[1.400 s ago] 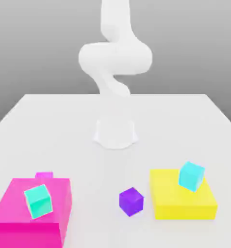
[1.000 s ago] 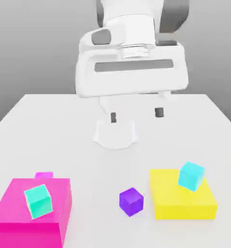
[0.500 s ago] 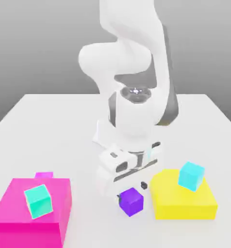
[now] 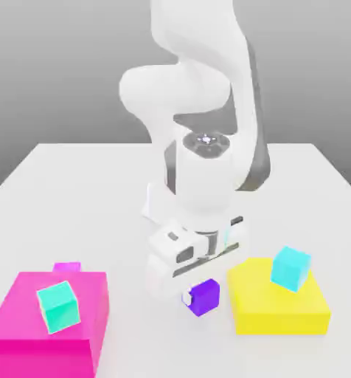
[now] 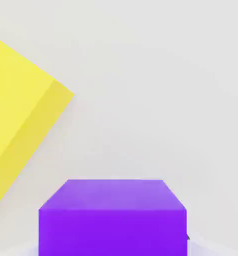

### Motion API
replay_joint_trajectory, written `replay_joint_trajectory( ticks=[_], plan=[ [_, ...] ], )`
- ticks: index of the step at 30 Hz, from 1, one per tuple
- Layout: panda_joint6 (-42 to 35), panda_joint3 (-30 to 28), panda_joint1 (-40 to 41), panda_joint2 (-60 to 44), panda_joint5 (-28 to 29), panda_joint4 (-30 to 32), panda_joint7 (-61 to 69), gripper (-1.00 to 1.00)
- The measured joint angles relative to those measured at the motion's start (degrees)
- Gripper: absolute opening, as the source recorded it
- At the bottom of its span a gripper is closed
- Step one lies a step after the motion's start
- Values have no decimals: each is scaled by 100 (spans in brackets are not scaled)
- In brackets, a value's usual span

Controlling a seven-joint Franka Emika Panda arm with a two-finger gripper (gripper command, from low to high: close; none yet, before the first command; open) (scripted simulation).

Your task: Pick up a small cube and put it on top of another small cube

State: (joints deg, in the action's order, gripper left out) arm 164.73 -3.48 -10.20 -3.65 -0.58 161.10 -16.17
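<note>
My gripper (image 4: 201, 294) is shut on the small purple cube (image 4: 204, 298), which hangs just above the white table between the big blocks. The white hand stands directly over the cube, at the yellow block's far-left corner in the exterior view. In the hand view the purple cube (image 5: 111, 217) sits close up between the fingers, with the yellow block (image 5: 16, 130) beside it. A small magenta cube (image 4: 66, 266) rests on the table behind the big pink block.
A big pink block (image 4: 31, 336) at the exterior view's left carries a teal cube (image 4: 58, 306). The big yellow block (image 4: 267, 306) at the right carries another teal cube (image 4: 290, 268). The arm's round base (image 4: 158, 210) stands mid-table (image 4: 75, 192).
The gripper came down over the purple cube and shut on it. The cube now sits slightly higher than half a second ago.
</note>
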Motion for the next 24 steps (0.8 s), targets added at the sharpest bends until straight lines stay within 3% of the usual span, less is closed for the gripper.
replay_joint_trajectory(
  ticks=[17, 23, 24],
  plan=[
    [-2841, -991, 1694, 556, 112, -2292, 4375, -100],
    [-2210, -866, 1894, -78, -124, -2268, 4872, -100],
    [-2104, -860, 1895, -163, -146, -2244, 4892, 100]
  ],
)
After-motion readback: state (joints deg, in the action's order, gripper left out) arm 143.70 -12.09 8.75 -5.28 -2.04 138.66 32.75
